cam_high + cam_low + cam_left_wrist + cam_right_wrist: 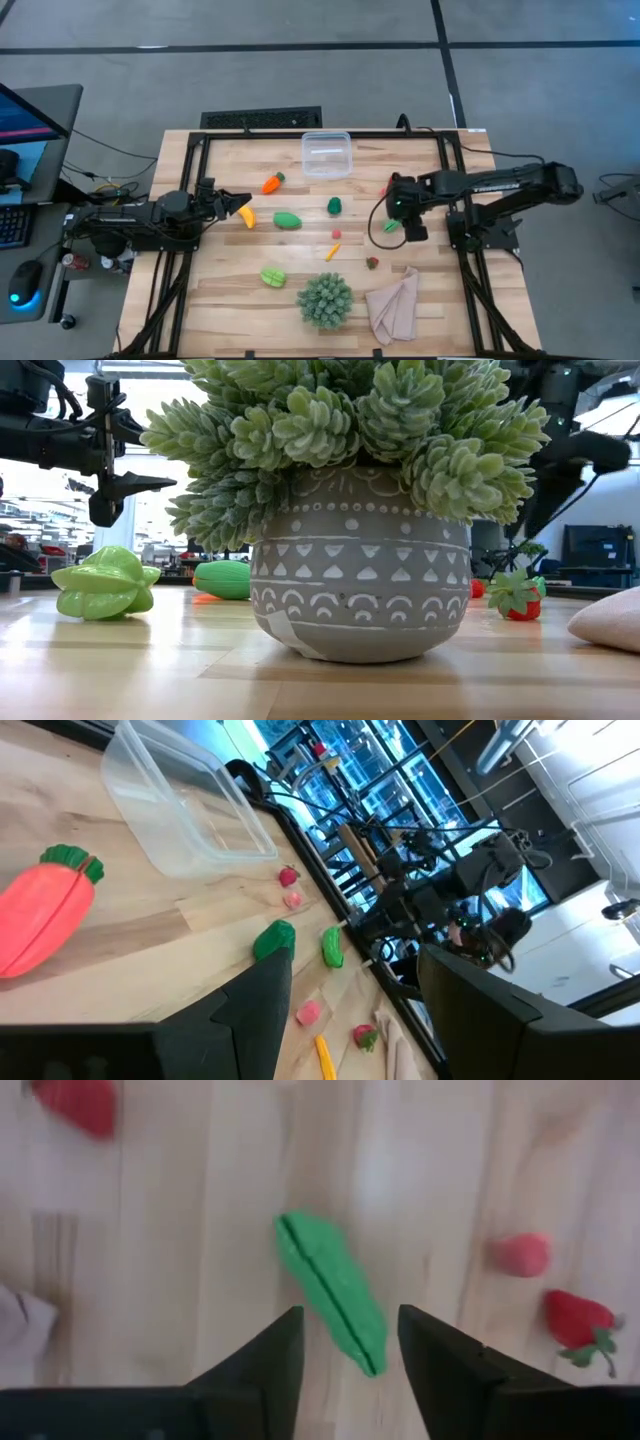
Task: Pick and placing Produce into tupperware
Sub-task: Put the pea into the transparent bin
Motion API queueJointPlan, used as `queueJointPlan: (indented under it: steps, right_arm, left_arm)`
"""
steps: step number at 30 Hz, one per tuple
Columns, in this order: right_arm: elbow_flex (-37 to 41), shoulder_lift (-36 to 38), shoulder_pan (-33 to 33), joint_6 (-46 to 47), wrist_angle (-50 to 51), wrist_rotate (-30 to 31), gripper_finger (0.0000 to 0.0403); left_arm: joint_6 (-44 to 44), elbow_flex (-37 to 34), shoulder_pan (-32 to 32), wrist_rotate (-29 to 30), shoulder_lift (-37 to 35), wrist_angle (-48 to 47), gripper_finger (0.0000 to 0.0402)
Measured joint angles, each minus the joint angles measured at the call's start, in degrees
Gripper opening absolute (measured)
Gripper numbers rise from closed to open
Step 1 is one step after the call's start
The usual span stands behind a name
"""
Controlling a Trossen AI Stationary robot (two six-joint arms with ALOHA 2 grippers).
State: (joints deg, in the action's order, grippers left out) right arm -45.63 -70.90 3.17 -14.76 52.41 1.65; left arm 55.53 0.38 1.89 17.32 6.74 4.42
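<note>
The clear tupperware (327, 154) stands at the table's far middle. The produce lies spread over the wood: carrot (272, 183), banana (244, 214), green oval (287, 220), star fruit (272, 276), strawberry (372, 263) and a green pod (391, 226). My right gripper (350, 1345) points down over the green pod (333, 1292), open, a finger on either side of the pod's near end and above it. My left gripper (226, 204) lies level at the left beside the banana, open, with nothing between its fingers (260, 1010).
A spiky green plant in a grey pot (325, 299) stands near the front edge, and a beige cloth (393, 305) lies to its right. Small red pieces (520, 1252) and a dark green piece (334, 205) lie around the pod.
</note>
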Motion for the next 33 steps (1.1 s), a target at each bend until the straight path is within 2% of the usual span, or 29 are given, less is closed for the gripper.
queueJointPlan:
  steps: [6,13,18,23,28,33]
  right_arm:
    - [0.0,-5.3,-1.0,-2.2,0.5,1.4,0.021]
    - [0.0,-6.4,-1.0,-2.2,-1.5,1.4,0.0249]
    - [0.0,-6.7,-1.2,-2.3,-3.6,1.4,0.0255]
    - [0.0,-10.8,-2.1,-3.3,-6.7,1.0,0.0256]
    - [0.1,-14.3,-2.3,-3.3,-6.2,1.2,0.0256]
    - [0.1,-14.7,-1.6,-3.3,-6.4,1.4,0.0256]
  left_arm:
    - [-0.2,0.0,0.0,0.0,0.0,0.0,0.0208]
    - [-0.8,0.0,0.0,-0.2,0.0,0.0,0.0208]
    - [-1.3,0.0,0.0,-0.2,0.0,0.0,0.0208]
    - [-1.5,0.0,0.0,-0.2,0.0,0.0,0.0208]
    - [-1.6,0.0,0.0,-0.6,0.0,-0.1,0.0208]
    - [-1.5,0.0,0.0,-0.6,0.0,-0.1,0.0208]
